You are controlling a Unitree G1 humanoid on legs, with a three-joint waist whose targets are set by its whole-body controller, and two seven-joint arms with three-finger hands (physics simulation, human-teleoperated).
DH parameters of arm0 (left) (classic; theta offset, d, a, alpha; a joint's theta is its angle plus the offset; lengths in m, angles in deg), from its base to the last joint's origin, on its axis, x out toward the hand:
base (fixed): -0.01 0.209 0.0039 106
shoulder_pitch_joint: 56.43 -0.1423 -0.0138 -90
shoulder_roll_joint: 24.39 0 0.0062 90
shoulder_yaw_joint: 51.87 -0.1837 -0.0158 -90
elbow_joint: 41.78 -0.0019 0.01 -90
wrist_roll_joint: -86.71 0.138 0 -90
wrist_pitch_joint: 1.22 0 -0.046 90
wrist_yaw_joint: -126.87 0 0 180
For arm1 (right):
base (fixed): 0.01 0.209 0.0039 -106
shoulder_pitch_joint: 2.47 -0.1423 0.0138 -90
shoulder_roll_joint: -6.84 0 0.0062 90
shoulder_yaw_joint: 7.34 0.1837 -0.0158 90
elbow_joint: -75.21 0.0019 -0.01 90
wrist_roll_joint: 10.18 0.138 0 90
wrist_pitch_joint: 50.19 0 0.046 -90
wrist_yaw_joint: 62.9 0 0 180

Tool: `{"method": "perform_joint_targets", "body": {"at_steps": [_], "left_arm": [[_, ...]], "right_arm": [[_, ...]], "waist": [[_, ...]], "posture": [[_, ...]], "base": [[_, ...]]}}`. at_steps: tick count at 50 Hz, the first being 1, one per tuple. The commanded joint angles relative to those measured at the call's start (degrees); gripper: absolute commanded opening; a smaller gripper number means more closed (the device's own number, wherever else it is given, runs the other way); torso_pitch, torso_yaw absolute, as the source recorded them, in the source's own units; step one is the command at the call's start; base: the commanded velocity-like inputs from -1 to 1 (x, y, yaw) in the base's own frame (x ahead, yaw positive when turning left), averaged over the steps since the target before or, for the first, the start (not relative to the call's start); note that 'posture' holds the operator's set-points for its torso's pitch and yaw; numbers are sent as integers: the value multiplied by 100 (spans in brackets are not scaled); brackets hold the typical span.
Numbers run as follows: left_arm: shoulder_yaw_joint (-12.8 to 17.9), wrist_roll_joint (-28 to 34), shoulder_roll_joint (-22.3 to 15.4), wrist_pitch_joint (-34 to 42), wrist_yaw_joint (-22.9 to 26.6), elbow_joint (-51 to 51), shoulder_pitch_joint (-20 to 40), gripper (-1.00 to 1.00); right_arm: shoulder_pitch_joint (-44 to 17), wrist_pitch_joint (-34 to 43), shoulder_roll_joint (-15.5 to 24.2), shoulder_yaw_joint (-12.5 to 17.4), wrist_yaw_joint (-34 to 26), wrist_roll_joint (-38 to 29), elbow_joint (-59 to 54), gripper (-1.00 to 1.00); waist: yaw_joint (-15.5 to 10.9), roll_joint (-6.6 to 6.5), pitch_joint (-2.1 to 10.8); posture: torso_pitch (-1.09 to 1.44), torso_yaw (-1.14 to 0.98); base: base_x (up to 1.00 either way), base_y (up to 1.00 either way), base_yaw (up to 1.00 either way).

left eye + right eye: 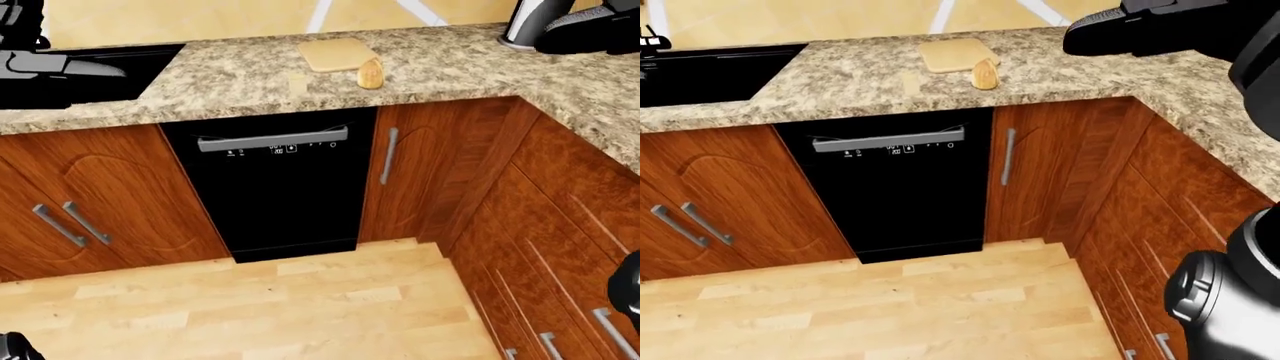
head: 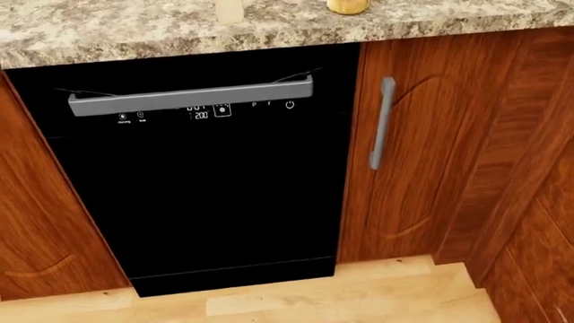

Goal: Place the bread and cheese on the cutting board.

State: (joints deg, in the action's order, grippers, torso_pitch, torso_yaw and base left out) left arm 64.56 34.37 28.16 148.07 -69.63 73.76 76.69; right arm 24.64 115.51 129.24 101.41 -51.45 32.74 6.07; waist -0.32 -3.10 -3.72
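Neither hand shows clearly, so their grip cannot be told. On the speckled granite surface point(image 1: 440, 71), a rounded bread point(image 1: 370, 73) loaf touches the pale wooden cutting board point(image 1: 337, 54); a small flat cheese point(image 1: 297, 82) lies nearby, above the glossy black dishwasher point(image 1: 280, 187).

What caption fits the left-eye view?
Bread beside the cutting board and cheese on the counter, above a black dishwasher.
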Motion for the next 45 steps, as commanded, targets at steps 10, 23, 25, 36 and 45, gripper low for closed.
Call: {"method": "perform_joint_targets", "body": {"at_steps": [10, 23, 25, 36, 45], "left_arm": [[122, -22, -107, -186, 16, 106, 168, 100], [41, 109, -8, -225, 68, 115, 132, 100], [37, 128, 2, -228, 82, 109, 139, 100], [48, 162, 27, -199, 98, 129, 159, 100], [103, 118, 14, -143, 89, 169, 138, 100]], "right_arm": [[-192, -194, 86, 192, 10, -175, 73, 100], [-182, -208, 43, 172, -60, -274, 83, 100], [-164, -229, 26, 160, -72, -300, 79, 100], [-156, -200, -9, 176, -105, -346, 114, 100], [-108, -181, -48, 185, -142, -413, 156, 100]], "waist": [[-1, 554, 122], [75, -75, 145], [85, -163, 121], [-88, 582, 228], [36, 270, 57]], "posture": [[0, 0], [0, 0], [0, 0], [0, 0], [0, 0]], "base": [[20, 0, 0], [20, 0, 0], [20, 0, 0], [20, 0, 0], [20, 0, 0]]}}
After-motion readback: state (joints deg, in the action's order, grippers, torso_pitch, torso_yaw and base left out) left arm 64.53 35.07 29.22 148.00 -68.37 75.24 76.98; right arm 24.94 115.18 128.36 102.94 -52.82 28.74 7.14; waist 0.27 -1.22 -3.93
